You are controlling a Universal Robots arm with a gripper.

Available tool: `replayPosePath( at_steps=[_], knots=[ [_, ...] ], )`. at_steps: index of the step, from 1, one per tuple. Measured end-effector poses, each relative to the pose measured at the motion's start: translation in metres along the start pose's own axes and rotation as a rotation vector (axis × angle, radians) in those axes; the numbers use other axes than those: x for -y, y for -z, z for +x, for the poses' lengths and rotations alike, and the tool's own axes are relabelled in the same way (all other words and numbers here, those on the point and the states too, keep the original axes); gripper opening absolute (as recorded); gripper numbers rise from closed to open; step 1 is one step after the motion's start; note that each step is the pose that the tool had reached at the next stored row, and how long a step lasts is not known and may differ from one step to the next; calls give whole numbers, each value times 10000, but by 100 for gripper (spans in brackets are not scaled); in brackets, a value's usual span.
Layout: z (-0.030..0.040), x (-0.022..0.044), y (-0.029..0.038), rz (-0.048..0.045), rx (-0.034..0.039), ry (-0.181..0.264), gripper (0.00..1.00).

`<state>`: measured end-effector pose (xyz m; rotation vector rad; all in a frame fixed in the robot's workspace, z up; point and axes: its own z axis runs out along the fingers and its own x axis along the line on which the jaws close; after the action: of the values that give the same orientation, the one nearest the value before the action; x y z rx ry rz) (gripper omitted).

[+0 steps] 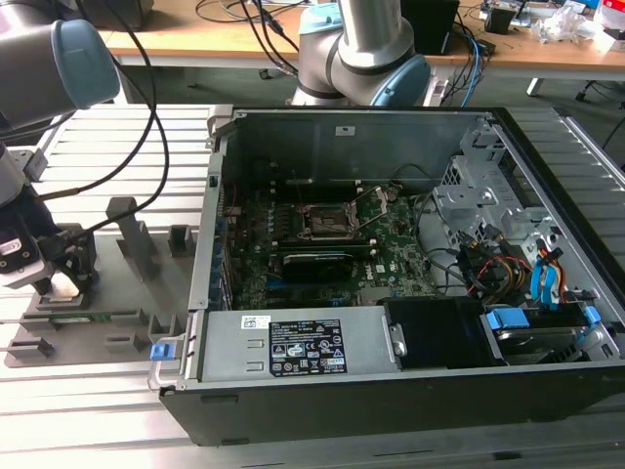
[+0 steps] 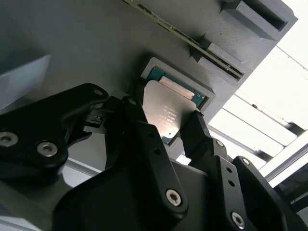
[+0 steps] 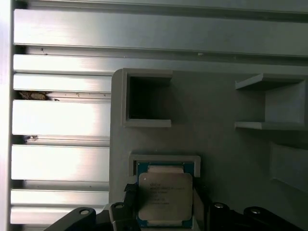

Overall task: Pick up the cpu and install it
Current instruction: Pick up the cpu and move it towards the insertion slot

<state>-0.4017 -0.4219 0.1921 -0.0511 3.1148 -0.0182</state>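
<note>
Two black fingers (image 2: 138, 118) of the pincer (image 2: 166, 122) clamp opposite edges of the silver-topped square cpu (image 3: 165, 195), seated in a grey plastic holder (image 3: 216, 144) on the slatted desk (image 3: 57, 115); it looks light, stiff and fragile, so edges only.

Second wrist view: the cpu (image 2: 166, 108) has its near edge hidden behind the gripper (image 2: 166, 120), and contact there can't be told. First wrist view: the gripper is cut off by the picture's edge, and so is the grey tray (image 3: 216, 110). Exterior view: the arm (image 1: 49, 54) is cut by the exterior view's left edge. A pale speck under the gripper is possibly the cpu, too small to tell. Motherboard socket (image 1: 327, 220): empty.
</note>
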Motion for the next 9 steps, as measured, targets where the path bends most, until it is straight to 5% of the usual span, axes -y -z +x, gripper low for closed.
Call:
replayPosePath(
  at_steps=[9],
  knots=[
    [-2,1,76,0,0,0,55]
  ],
)
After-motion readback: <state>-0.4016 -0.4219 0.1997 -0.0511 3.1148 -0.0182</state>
